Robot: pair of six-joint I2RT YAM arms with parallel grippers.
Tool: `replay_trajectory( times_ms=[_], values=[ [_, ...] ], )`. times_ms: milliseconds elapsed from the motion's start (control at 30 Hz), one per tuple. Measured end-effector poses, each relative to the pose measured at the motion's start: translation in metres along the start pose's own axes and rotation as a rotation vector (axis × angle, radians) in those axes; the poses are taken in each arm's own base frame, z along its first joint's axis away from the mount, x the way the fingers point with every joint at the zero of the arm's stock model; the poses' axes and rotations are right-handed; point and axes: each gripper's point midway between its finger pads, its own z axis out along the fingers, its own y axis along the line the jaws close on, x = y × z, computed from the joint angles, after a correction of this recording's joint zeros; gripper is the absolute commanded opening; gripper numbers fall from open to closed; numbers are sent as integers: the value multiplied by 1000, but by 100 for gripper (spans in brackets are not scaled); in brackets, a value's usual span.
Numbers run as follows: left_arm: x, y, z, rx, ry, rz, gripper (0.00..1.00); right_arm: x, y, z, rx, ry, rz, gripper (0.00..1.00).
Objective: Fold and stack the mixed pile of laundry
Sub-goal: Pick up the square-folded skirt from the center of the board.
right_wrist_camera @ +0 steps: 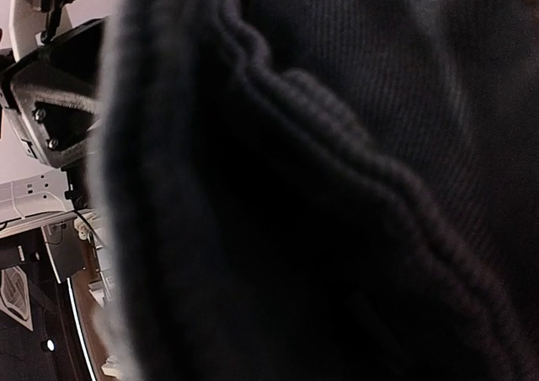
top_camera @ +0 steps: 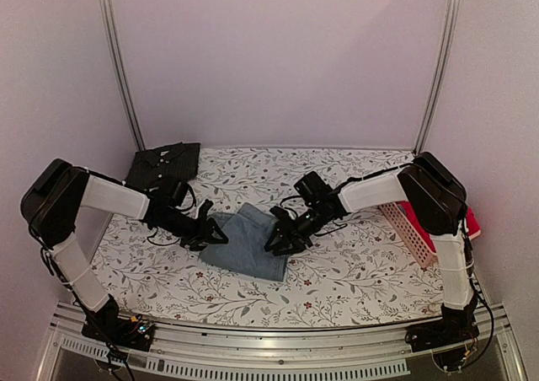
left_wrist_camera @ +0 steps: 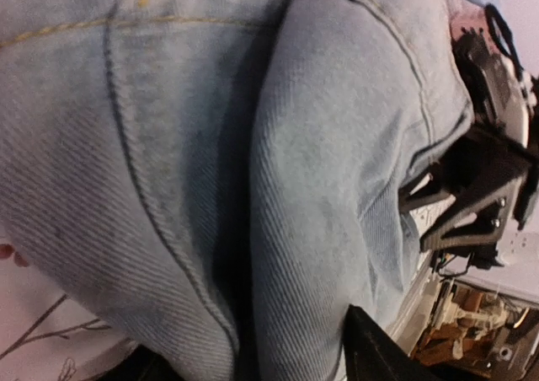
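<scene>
At the near edge the two arms rose from their bases and bent inward over the table (top_camera: 337, 280), which wore a cloth printed with leafy sprigs. Near the middle of it lay a faded light-blue denim piece (top_camera: 248, 244), folded into a rough, rumpled rectangle. The left gripper (top_camera: 208, 233) was down at its left edge and the right gripper (top_camera: 280, 242) at its right edge, so the two faced each other across the cloth. In the left wrist view denim filled nearly the whole picture, bunched into two thick folds with a yellow-stitched seam along the top, and only two dark fingers (left_wrist_camera: 366, 351) poked in at the bottom; whether that gripper had pinched the fabric or stood apart from it could not be told. The right wrist view was darker still (a ribbed seam in deep shadow pressed right up against the lens), with none of its own fingers showing, so the right gripper's state could not be told either. Farther out on the right, a pink slatted basket (top_camera: 410, 233) sat at the table's edge, tilted and largely hidden behind the right arm, with a red garment (top_camera: 473, 222) showing just beyond that arm's elbow. At the far left corner lay a black shirt (top_camera: 164, 163), folded flat with its collar on top, well apart from the denim.
</scene>
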Motion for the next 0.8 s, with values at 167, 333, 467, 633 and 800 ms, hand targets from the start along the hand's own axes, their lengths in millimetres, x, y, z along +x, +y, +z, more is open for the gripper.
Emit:
replay_trajectory(
  times_ms=[167,333,467,633,800],
  values=[
    [-21,3,13,-66,11,22,25,-4,-1,-2,-5,-7,3,42],
    [-37,-8,25,-65,20,69,1,-12,-6,-11,-5,-27,23,45],
    [-56,-16,26,-98,1,115,0,-24,-13,-25,-5,-67,45,48],
    [-106,-46,9,-211,-78,293,0,-36,-25,-64,44,-180,60,49],
    [-165,-62,-22,-379,-205,454,0,-36,-46,-107,94,-274,101,49]
  ],
)
